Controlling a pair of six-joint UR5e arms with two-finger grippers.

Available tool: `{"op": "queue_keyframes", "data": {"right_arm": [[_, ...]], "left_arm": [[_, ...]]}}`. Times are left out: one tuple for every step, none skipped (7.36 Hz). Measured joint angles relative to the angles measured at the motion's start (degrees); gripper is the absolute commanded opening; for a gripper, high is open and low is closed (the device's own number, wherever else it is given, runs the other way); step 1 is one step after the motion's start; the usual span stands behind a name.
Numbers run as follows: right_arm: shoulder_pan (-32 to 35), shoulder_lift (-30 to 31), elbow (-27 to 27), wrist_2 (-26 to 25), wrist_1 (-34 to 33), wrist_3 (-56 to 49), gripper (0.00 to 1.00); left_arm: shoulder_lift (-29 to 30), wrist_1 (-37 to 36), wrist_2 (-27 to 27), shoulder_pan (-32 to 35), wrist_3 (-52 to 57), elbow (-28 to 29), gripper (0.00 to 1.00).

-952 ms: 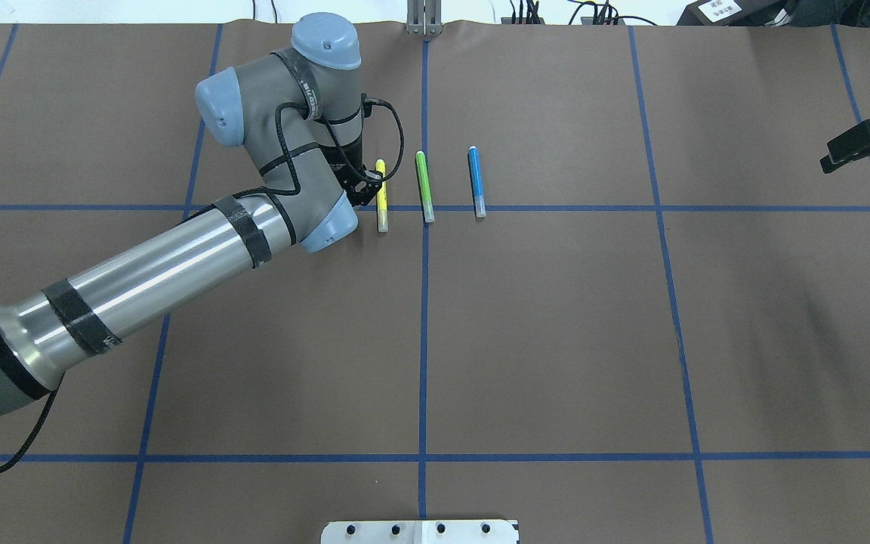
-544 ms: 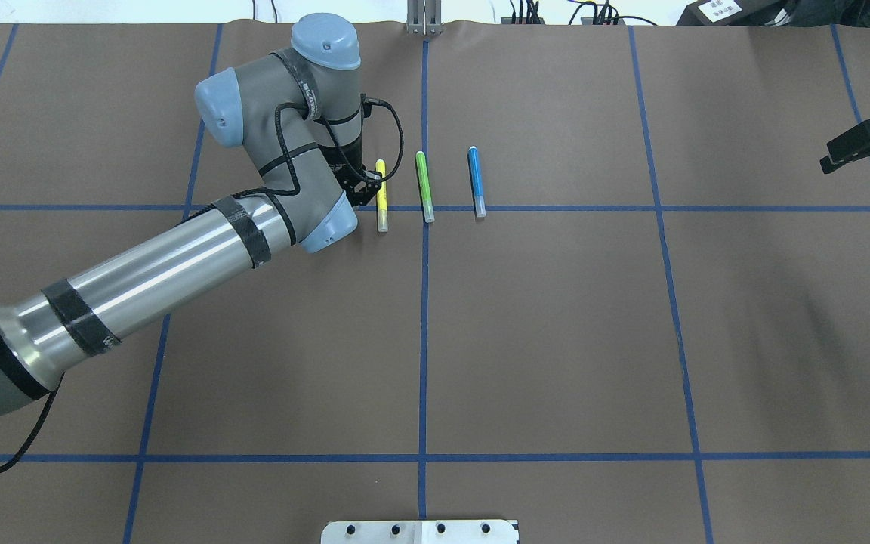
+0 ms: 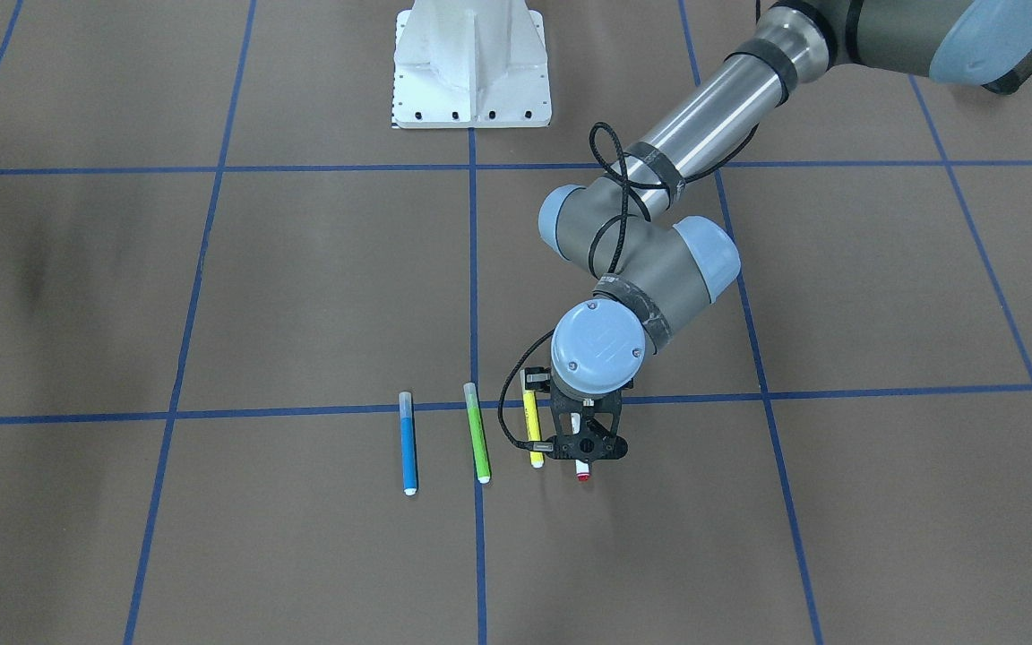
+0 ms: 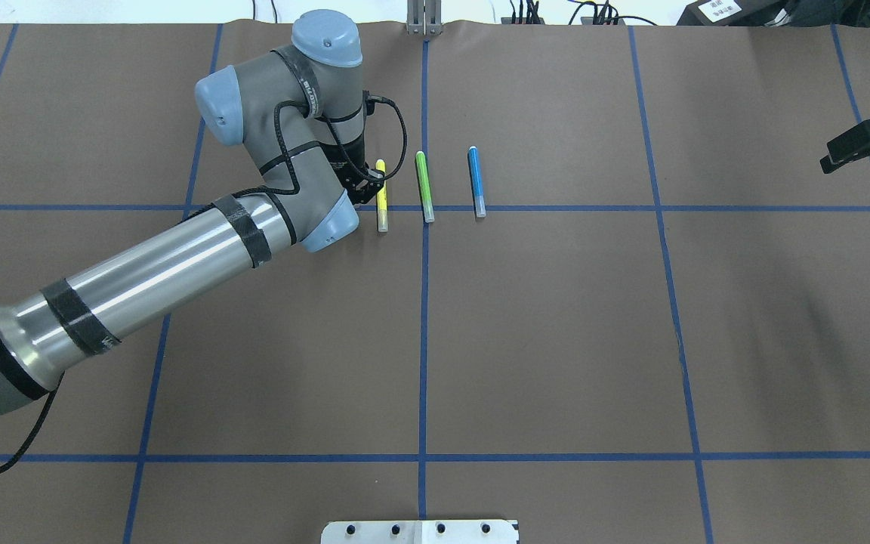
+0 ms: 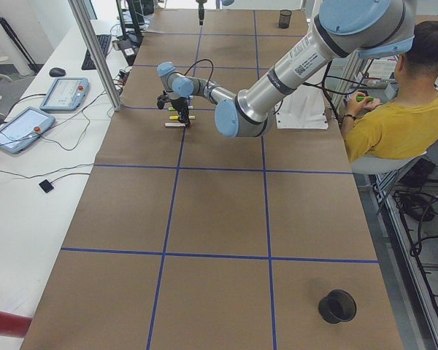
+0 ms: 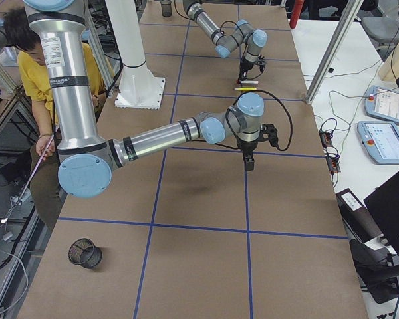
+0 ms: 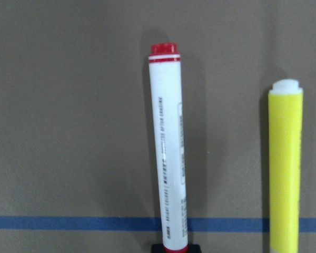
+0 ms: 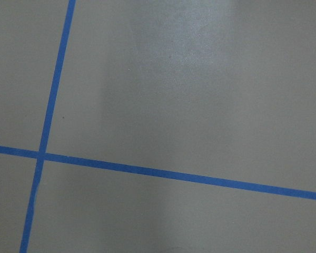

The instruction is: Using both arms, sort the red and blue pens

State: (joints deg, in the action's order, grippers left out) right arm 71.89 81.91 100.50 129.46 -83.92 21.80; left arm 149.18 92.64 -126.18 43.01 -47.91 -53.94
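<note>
The white-barrelled, red-capped pen (image 7: pixel 168 158) is lying across a blue tape line. The black left gripper (image 3: pixel 584 448) is straddling it, and its jaws are pinching it. Beside it, a yellow marker (image 3: pixel 532 430), a green marker (image 3: pixel 477 434) and the blue-barrelled pen (image 3: pixel 408 445) are lying parallel, and the black right gripper (image 4: pixel 846 149) is hanging well apart, its jaws unreadable.

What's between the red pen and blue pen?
Two markers: the yellow marker beside the red pen, then the green marker nearer the blue pen. Front-facing view shows it.
</note>
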Motion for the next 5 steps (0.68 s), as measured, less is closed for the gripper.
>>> {"op": "queue_keyframes", "data": {"right_arm": [[0.0,0.0,0.0,0.0,0.0,0.0,1.0],[0.0,0.0,0.0,0.0,0.0,0.0,1.0],[0.0,0.1,0.1,0.0,0.0,0.0,1.0],[0.0,0.1,0.1,0.1,0.0,0.0,1.0],[0.0,0.2,0.1,0.1,0.0,0.0,1.0]], "left_arm": [[0.0,-0.3,-0.7,0.3,0.1,-1.2,0.0],[-0.2,-1.0,-2.0,0.8,0.2,-2.8,0.0],[-1.1,-2.4,-2.9,1.2,0.5,-5.3,0.0],[-2.8,-4.9,-3.3,1.7,1.6,-9.2,0.0],[-5.3,-9.2,-3.4,2.7,4.4,-14.3,0.0]]}}
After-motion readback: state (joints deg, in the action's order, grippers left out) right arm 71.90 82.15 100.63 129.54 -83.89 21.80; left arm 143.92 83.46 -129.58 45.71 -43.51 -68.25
